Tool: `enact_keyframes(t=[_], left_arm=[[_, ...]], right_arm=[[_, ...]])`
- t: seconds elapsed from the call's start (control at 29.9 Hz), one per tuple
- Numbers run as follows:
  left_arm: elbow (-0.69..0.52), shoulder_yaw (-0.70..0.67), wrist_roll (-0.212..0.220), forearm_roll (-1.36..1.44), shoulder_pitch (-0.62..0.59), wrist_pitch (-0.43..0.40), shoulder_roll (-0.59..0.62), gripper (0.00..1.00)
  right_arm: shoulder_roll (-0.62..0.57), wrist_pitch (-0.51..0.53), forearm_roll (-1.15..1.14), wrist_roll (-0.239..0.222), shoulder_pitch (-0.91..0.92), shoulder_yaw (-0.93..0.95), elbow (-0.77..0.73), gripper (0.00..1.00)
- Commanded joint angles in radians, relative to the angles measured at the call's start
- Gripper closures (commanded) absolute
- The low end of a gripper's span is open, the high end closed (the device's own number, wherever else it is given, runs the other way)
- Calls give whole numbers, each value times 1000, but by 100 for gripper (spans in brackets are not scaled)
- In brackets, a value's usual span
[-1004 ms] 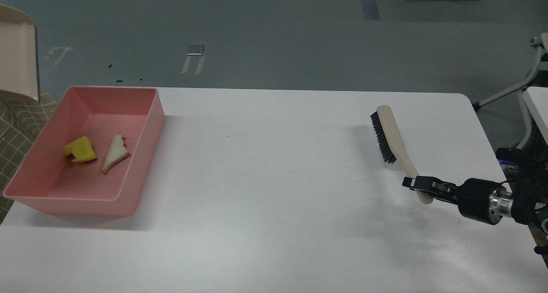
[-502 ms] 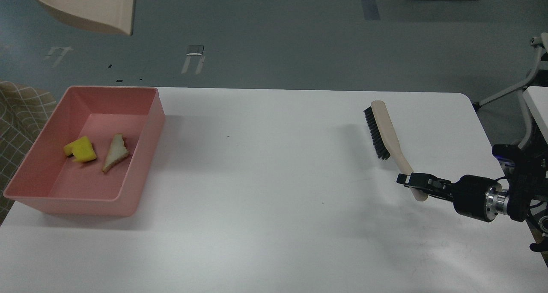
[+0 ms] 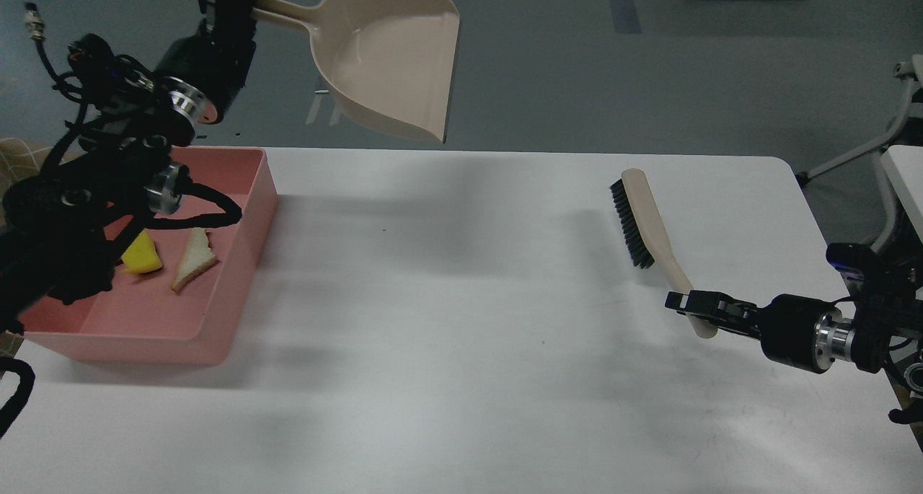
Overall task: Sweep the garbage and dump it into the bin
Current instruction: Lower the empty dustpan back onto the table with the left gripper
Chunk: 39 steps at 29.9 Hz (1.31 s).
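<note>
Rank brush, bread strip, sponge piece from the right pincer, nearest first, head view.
From the right pincer:
1. Brush, handle in its grip, table's right side.
2. Bread strip, inside the pink bin, far left.
3. Sponge piece, just left of the strip.

I have a single view, from my own head, looking forward and down across the white table (image 3: 461, 335). Its near edge runs below the frame, while its far edge and far right corner show, with grey floor (image 3: 541, 68) beyond. My left arm (image 3: 94, 191) enters at the left edge, my right arm (image 3: 851, 328) at the right.
</note>
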Motion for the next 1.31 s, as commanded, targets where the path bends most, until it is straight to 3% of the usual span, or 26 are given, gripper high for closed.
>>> enact_keyframes(t=[0.0,0.1,0.4,0.8,0.84,0.9,0.94,0.97,1.14,1.27], left_arm=[[-2,12,-12,38,63,76,-73,100],[-2,12,-20,118,135,139,-133,100],[-6,15,-40,218,249,225,-216,100],[3,15,-51,273,330,256,-269,100],[3,15,-51,272,333,256,-269,93],[6,13,-51,272,339,256,-271,66],[8,13,-51,272,339,258,-273,43],[8,13,-52,272,339,258,-274,33],[8,16,-51,273,341,256,-277,5],[6,16,-52,273,350,244,-279,2]], right_arm=[[1,0,0,0,-1,-2,-1,100],[12,-2,0,0,-2,0,-1,100],[21,-2,1,0,-2,0,-1,100],[20,8,78,-6,-5,-6,-14,100],[20,8,78,-8,-11,-6,-15,100],[20,8,81,-9,-22,-5,-17,100],[20,8,81,-12,-25,-5,-17,100],[20,6,81,-12,-27,-6,-17,100],[21,6,107,-14,-50,-6,-46,100],[21,6,109,-14,-59,-5,-57,100]])
